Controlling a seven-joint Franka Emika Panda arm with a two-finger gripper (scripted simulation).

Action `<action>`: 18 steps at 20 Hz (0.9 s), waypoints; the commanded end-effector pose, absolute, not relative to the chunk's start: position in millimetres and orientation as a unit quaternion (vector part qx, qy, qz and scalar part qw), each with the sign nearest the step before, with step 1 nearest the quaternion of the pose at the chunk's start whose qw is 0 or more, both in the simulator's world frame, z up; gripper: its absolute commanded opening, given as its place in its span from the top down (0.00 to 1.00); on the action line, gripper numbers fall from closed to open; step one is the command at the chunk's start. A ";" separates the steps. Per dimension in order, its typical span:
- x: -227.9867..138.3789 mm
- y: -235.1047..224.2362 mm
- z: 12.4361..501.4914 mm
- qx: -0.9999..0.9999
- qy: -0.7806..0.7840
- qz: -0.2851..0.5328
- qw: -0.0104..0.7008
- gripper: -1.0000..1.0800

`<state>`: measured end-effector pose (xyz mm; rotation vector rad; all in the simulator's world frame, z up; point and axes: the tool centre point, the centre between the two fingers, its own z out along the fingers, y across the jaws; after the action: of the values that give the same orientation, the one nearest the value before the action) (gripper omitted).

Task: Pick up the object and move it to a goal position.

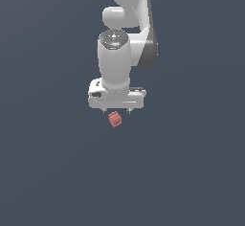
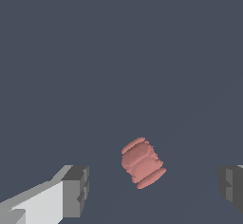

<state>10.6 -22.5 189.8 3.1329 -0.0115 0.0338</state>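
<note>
I see my hand (image 1: 116, 110) spread wide, its fingers (image 2: 76, 190) apart, seemingly not touching the object (image 2: 142, 163) between them.

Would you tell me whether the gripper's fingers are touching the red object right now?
Apart. The wrist view shows the red object between the open gripper's fingers with bare floor visible on both sides of it.

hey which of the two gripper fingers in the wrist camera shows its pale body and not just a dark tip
The finger with the white body running off the frame's corner. The other finger shows only its dark grey tip; the salmon-red object lies between them, untouched.
</note>
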 end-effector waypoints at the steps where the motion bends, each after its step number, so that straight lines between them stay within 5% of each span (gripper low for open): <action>1: 10.6 -22.5 189.8 1.000 -0.004 0.011 0.004 0.04; 18: 14.7 -30.1 199.1 0.999 -0.022 0.024 -0.008 0.04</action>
<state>15.5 -29.7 201.0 3.1558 -0.0834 0.0777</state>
